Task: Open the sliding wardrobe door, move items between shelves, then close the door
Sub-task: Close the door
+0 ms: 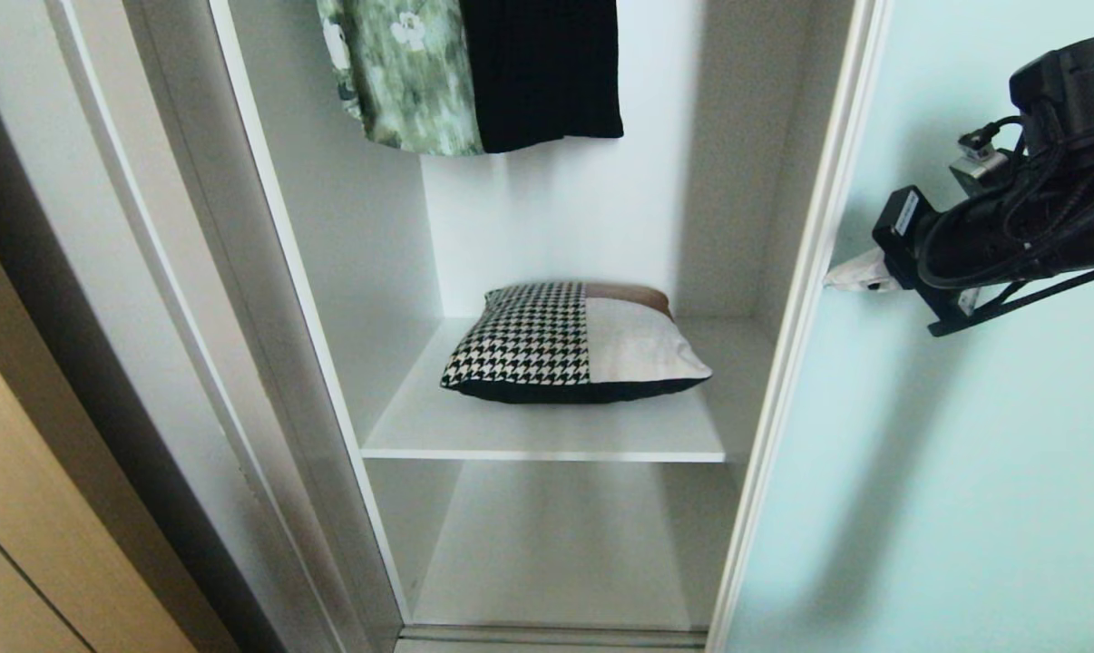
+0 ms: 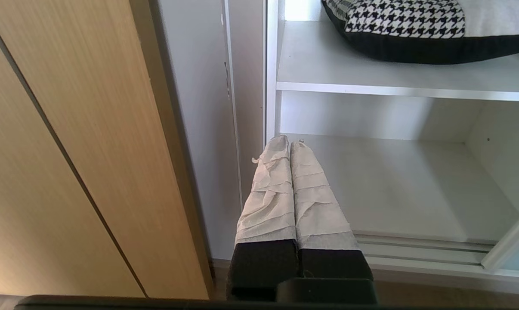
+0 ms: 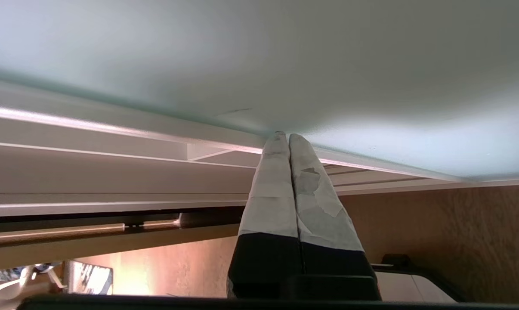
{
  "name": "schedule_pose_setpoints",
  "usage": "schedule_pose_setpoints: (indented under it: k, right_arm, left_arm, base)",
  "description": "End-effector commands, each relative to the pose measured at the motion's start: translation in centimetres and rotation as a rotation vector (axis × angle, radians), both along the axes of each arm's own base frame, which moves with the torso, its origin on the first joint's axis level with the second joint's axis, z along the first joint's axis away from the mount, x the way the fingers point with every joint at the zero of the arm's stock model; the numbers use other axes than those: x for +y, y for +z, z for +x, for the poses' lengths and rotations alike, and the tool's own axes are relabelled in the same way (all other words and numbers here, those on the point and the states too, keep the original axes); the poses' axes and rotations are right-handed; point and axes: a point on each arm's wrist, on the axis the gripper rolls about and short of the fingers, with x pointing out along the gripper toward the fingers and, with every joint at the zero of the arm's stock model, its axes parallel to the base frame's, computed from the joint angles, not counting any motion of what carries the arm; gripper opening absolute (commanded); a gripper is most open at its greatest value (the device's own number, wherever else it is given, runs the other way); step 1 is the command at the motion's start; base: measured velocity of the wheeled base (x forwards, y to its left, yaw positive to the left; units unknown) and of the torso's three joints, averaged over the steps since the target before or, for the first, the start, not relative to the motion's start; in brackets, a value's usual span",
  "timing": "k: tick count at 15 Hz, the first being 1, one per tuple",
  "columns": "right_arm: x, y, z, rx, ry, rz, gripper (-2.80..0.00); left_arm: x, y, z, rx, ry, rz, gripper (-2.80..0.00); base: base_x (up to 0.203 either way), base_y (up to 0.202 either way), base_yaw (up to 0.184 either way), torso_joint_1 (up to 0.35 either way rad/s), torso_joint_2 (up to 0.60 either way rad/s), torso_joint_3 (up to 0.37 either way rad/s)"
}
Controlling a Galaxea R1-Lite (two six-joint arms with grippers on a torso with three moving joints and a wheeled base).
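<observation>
The sliding wardrobe door (image 1: 928, 453), frosted pale blue-green glass in a white frame, stands slid to the right, leaving the compartment uncovered. One of the items, a cushion (image 1: 570, 340) with houndstooth, beige and brown patches and a dark underside, lies on the upper of two shelves (image 1: 547, 440). The lower shelf (image 1: 556, 553) is bare. My right gripper (image 1: 844, 275) is shut, with its taped tips at the door glass (image 3: 285, 56) beside its left frame edge. My left gripper (image 2: 288, 142) is shut with nothing in it, low in front of the lower shelf (image 2: 406, 189).
A green floral garment (image 1: 402, 73) and a black one (image 1: 542, 68) hang above the cushion. A tan wooden door (image 2: 70, 150) stands left of the wardrobe's white side panel (image 1: 193, 317). The floor track (image 2: 423, 252) runs along the wardrobe's bottom.
</observation>
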Motion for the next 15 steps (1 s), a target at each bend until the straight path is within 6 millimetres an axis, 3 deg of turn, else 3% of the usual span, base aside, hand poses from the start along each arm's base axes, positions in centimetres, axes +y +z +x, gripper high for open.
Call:
schedule_pose_setpoints:
  k: [1, 8, 15]
  right_arm:
    - [1.8, 0.1, -0.2, -0.001, 0.052, 0.002, -2.80]
    - [7.0, -0.1, 0.4, -0.023, 0.117, -0.041, -2.80]
    - [16.4, 0.3, -1.4, -0.109, 0.300, -0.081, -2.80]
  left_arm:
    - [0.0, 0.0, 0.0, 0.000, 0.001, -0.001, -2.80]
    - [0.0, 0.0, 0.0, 0.000, 0.002, -0.001, -2.80]
    - [0.0, 0.0, 0.0, 0.000, 0.001, -0.001, -2.80]
  base:
    - [0.000, 0.000, 0.000, 0.000, 0.00, 0.000]
    - [0.000, 0.000, 0.000, 0.000, 0.00, 0.000]
    - [0.000, 0.000, 0.000, 0.000, 0.00, 0.000]
